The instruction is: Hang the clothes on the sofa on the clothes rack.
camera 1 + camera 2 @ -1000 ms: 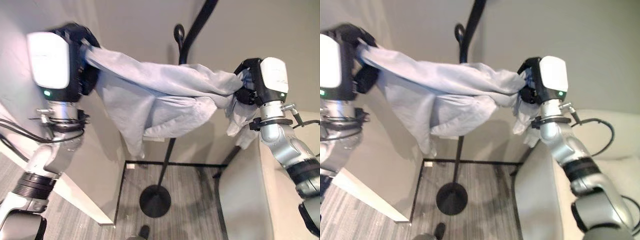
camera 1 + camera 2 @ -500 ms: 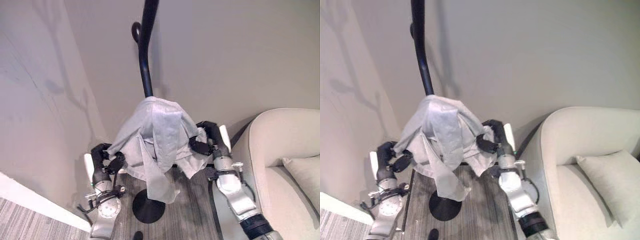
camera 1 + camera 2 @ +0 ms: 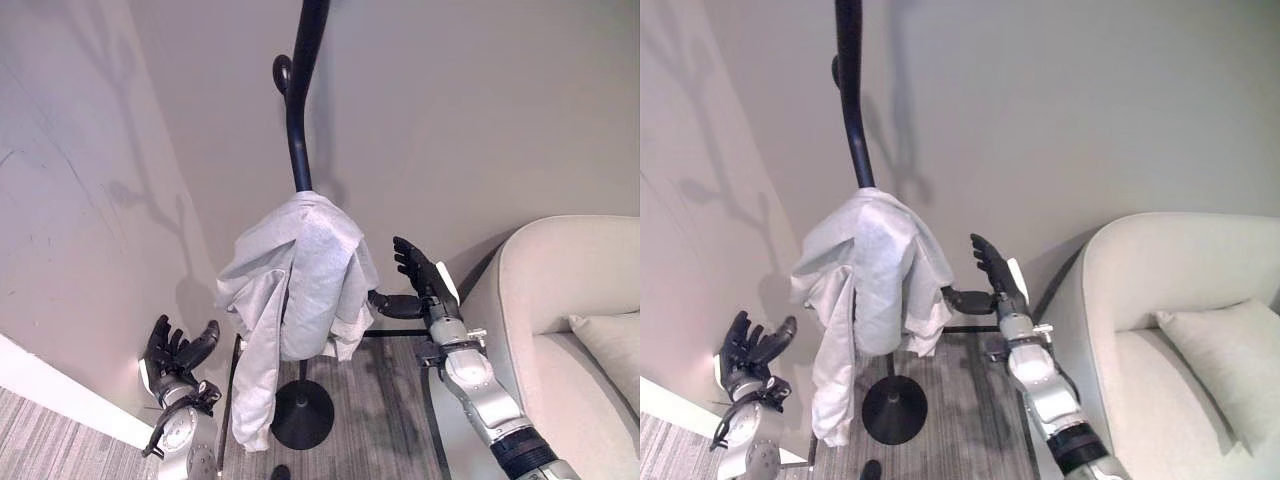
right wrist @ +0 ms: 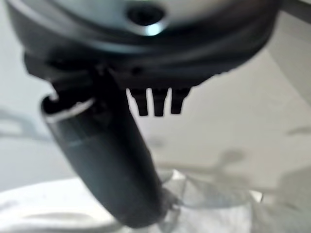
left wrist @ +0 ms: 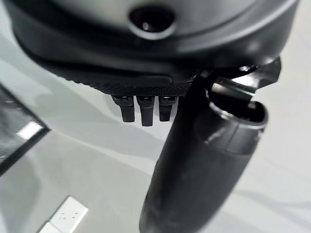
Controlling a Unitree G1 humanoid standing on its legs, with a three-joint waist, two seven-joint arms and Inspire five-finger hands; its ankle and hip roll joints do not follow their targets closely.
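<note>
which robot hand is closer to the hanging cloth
The right robot hand: its thumb reaches the cloth; the left robot hand sits lower, apart.

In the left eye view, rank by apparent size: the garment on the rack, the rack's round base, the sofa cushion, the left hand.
1. The light grey garment, clearly largest.
2. The rack's round base and the sofa cushion look similar; the cushion is cut off, so no ranking.
2. The left hand, about as large as the base.
</note>
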